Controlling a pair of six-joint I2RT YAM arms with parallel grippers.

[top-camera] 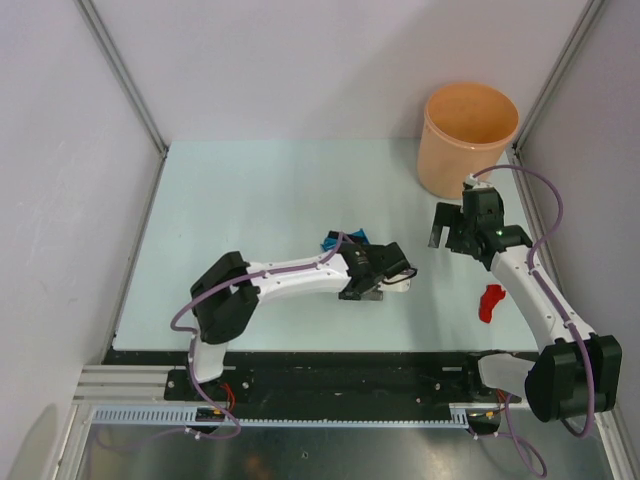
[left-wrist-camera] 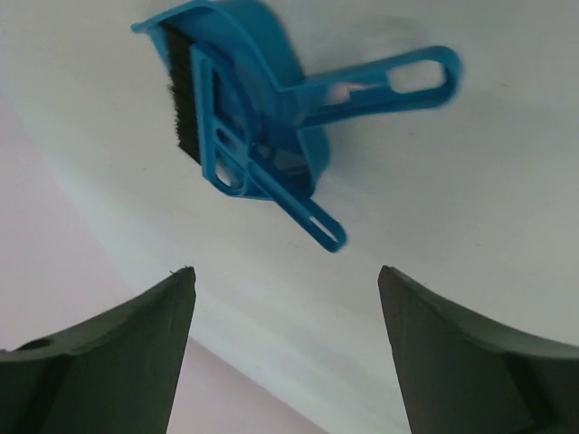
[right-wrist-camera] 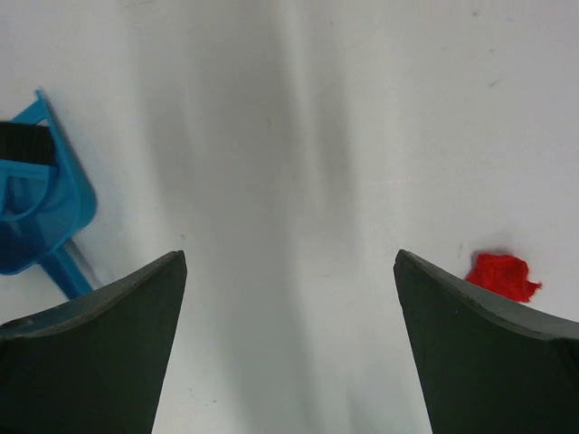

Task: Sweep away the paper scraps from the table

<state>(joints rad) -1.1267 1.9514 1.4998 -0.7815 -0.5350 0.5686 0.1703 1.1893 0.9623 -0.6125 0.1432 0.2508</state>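
The tabletop [top-camera: 230, 210] is a pale green rectangle with a metal frame along its edges and white panels rising on the left, far and right sides. An orange bucket [top-camera: 468, 135] stands upright in the far right corner, close to the frame there.

The left arm reaches from its base in to the middle. The left end effector [left-wrist-camera: 285, 271] is open with its fingers spread wide and holds nothing. It is above bare surface, short of a blue dustpan [left-wrist-camera: 244, 99]. A black-bristled brush [left-wrist-camera: 181, 99] is clipped into the dustpan, and only the brush's handle points towards the fingers. In the top view the arm's wrist covers most of the dustpan.

The right end effector [right-wrist-camera: 289, 256] is also open and empty. It is just in front of the bucket and apart from it. One red paper scrap [top-camera: 490, 302] lies on the right side of the tabletop towards the near edge. It is right beside the right forearm and well apart from the dustpan. The right wrist camera shows it next to the right finger.

Wide bare surface stretches over the left half and the far side. The right strip between the forearm and the frame is narrow.
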